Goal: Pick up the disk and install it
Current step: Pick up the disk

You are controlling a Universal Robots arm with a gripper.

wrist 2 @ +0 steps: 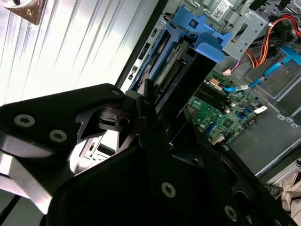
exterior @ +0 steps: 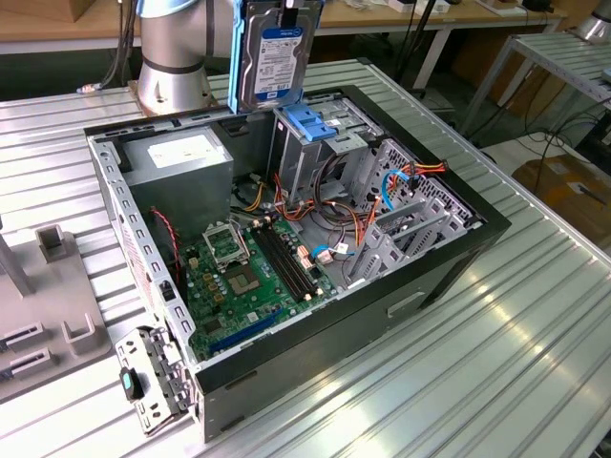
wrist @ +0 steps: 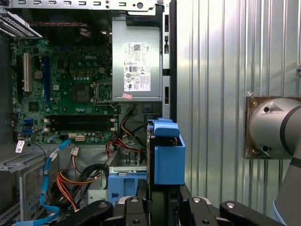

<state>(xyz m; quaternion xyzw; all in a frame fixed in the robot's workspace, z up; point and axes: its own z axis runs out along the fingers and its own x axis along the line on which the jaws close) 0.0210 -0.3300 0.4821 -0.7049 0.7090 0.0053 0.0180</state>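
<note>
Tool grips the disk, its top cropped

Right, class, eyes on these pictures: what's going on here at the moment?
A robot arm's gripper grips the disk and holds it upright, on edge, in the air above the open computer case. The disk hangs close to the blue bracket on top of the drive cage, next to the grey power supply. It is not yet seated in the case, so the pickup is done and the install is not.
</note>
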